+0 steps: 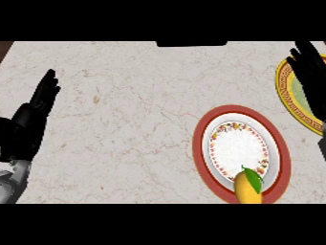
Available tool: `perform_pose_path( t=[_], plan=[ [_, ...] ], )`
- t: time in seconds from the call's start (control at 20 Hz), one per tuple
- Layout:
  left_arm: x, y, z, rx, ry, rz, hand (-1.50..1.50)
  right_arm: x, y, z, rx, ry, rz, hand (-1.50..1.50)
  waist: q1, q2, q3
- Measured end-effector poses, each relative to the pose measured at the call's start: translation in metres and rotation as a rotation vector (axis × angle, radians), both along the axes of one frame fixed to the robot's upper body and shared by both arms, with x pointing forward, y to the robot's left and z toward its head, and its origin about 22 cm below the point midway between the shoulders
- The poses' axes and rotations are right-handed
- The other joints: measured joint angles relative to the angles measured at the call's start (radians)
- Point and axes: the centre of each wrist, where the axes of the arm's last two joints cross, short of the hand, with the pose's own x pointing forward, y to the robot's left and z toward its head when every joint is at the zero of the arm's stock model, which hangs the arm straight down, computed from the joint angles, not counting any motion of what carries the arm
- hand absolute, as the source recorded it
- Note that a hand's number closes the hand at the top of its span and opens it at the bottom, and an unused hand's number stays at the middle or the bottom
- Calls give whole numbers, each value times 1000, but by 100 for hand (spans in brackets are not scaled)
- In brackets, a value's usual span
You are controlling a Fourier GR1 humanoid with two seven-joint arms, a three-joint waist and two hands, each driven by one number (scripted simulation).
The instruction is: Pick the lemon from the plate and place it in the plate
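- The lemon (248,188) is a yellow-orange, slightly elongated fruit with a green leaf (251,173) at its upper end.
- It lies on the near rim of the red-rimmed plate (197,143), at the plate's bottom edge, partly overhanging toward the view's lower edge.
- That plate has a broad red border, a ring of small floral pattern and a white centre; it sits on the pale marbled surface (123,95), right of the middle.
- A yellow-rimmed plate (284,93) with a green centre sits at the far right edge of the surface, near the red one but apart from it.
- The right robot hand (313,81) is over the yellow-rimmed plate, fingers straight and apart, holding nothing, well apart from the lemon.
- The left robot hand (26,127) rests at the left edge, fingers up and relaxed, holding nothing.
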Motion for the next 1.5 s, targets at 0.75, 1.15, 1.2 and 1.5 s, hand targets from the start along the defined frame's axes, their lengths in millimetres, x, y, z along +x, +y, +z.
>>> perform_pose_path(
  t=[0.75,1.15,1.2,1.5],
  plan=[
    [-1,17,-52,-142,181,47,0,-68,-47,-83,-20,-123,376,-150,-4,-10,-16],
    [2,23,-66,-157,196,32,0,-99,-80,-96,-249,-114,559,-150,8,-12,-16],
    [6,22,-66,-157,198,32,0,-99,-84,-91,-277,-111,571,-150,8,-12,-16],
    [8,27,-62,-158,196,23,0,-101,-71,-75,-396,-72,629,-150,12,-14,-17]
  ],
)
